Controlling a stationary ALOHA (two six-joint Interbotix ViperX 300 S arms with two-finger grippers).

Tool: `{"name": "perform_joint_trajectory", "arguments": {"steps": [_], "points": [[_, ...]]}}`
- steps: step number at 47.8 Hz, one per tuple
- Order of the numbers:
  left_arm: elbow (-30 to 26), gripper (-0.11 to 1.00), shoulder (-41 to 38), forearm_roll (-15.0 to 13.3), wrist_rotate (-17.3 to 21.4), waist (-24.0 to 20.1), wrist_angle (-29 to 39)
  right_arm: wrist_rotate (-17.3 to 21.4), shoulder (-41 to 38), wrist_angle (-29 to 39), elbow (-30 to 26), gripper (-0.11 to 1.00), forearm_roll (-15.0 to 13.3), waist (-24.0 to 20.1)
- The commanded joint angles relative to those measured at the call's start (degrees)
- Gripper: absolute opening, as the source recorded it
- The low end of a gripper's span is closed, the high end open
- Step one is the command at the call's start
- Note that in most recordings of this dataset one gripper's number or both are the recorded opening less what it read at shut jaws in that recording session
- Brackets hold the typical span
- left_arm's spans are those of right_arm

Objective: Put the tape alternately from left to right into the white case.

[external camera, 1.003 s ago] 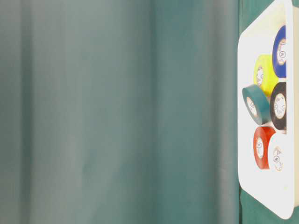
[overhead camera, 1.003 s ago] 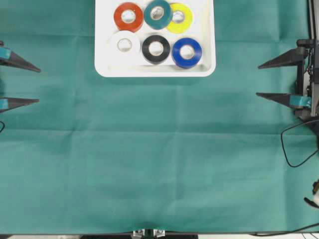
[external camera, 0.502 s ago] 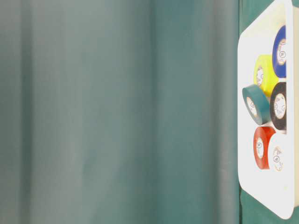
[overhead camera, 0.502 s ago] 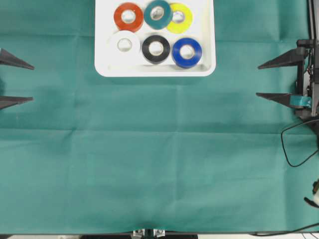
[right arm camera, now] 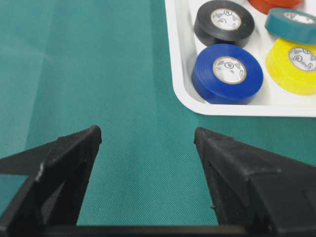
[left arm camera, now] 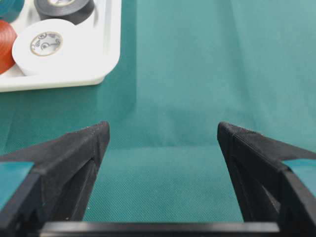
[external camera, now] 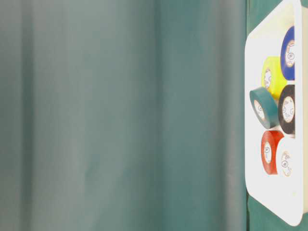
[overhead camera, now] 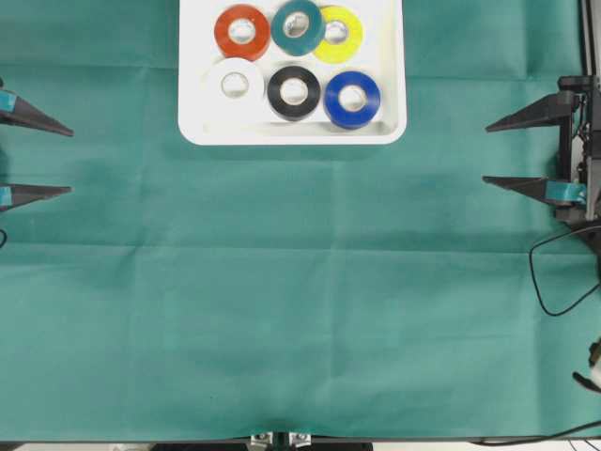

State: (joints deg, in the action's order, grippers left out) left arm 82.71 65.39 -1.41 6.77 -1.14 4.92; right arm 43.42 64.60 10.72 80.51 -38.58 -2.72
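Tape rolls, six in all, are lying inside the white case (overhead camera: 385, 132) at the far middle of the counter (overhead camera: 300, 310). Back row, left to right: red-orange roll (overhead camera: 241, 32), teal roll (overhead camera: 298, 26) leaning partly over the yellow roll (overhead camera: 340, 36). Front row: white roll (overhead camera: 234, 85), black roll (overhead camera: 294, 91), blue roll (overhead camera: 352, 99). The green cloth (overhead camera: 282, 282) is covering the counter around the case. The left gripper (overhead camera: 38, 158) is sitting at the left edge, jaws spread apart and holding nothing. The right gripper (overhead camera: 512, 150) is sitting at the right edge, jaws likewise wide and unloaded, well apart from the case.
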Motion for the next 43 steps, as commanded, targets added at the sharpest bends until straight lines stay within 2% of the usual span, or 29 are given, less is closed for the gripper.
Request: {"name": "perform_joint_trajectory", "arguments": {"steps": [1,43], "points": [[-1.32,0.75,-0.53,-0.09,0.09,-0.09,-0.53,0.0,-0.7,-0.53,-0.7,0.84,0.0,0.09],[-1.23,0.75,-0.44,-0.09,0.09,-0.09,-0.53,0.0,-0.7,-1.41,0.0,0.84,0.0,0.09]]}}
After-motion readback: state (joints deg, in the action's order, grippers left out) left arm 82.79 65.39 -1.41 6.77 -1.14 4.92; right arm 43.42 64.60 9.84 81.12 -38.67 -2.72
